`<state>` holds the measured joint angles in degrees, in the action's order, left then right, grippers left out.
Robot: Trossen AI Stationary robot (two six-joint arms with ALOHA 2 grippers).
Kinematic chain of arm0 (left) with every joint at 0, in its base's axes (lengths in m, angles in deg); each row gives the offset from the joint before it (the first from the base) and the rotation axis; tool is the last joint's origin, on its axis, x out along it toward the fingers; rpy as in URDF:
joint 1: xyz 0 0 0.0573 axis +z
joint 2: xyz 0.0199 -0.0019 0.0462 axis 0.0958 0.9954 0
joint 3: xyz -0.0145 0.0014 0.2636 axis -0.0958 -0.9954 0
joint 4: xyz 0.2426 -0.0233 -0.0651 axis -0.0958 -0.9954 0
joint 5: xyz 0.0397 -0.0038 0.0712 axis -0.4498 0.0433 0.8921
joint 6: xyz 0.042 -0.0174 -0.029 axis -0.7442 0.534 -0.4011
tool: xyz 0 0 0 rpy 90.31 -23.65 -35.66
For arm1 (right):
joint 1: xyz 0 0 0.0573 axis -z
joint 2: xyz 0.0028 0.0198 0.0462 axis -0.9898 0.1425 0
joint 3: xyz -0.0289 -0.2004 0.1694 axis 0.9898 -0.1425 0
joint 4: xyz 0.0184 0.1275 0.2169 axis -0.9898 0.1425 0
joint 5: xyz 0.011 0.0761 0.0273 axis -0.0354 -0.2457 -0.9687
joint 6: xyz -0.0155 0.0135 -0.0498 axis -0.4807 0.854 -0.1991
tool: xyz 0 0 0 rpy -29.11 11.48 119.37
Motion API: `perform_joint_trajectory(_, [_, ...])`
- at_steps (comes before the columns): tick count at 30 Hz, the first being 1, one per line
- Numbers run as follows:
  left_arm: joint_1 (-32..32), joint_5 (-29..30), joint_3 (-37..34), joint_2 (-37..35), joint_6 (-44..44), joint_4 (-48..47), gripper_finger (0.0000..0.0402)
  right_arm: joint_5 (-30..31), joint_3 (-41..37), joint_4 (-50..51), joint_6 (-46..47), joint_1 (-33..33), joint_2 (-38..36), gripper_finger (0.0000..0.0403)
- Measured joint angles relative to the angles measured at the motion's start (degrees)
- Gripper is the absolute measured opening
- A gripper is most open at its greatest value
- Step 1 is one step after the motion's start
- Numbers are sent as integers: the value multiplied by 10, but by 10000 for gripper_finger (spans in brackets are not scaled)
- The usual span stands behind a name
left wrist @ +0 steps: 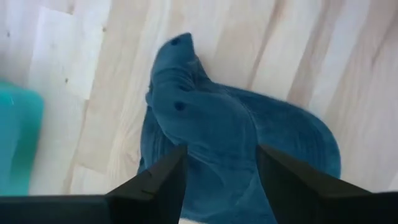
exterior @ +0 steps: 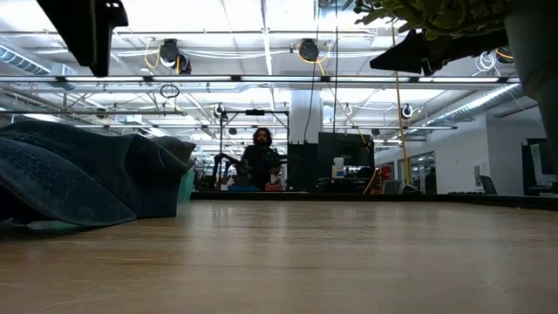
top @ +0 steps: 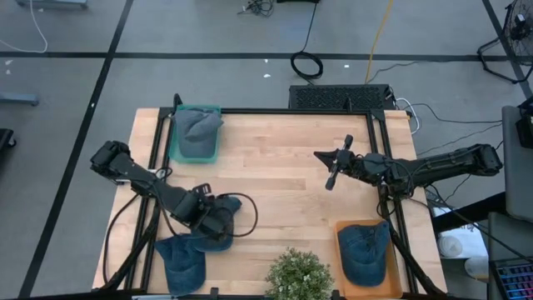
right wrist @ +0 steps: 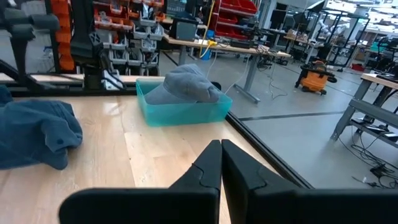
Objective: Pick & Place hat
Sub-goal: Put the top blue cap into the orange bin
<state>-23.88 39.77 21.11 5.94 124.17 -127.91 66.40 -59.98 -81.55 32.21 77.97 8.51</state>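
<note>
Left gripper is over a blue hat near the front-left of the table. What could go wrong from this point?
1. The left gripper is part open well above the blue hat; closing may pinch only loose fabric, so the hat could sag or slip.
2. A second blue hat lies right beside it and could get dragged along.
3. The teal bin already holds a grey hat, so room there looks tight.
The right gripper waits shut mid-table.

A robotics workshop: red parts bins (right wrist: 233, 15), long workbenches (right wrist: 249, 50), ceiling cable reels (exterior: 307, 50), open concrete floor (top: 250, 75).
</note>
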Motion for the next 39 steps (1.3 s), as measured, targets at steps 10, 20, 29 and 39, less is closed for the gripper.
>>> perform_joint_trajectory(10, [0,-35,-106,0,10,42,200,-47,0,-3,6,0,0,25])
perform_joint_trajectory(20, [1,-80,-121,0,-13,78,200,-45,0,-3,5,0,0,35])
perform_joint_trajectory(29, [1,-118,-121,-1,-55,98,200,-45,0,-3,17,0,0,38])
perform_joint_trajectory(39, [1,-124,-121,-38,-99,96,190,-45,0,-3,16,0,0,39])
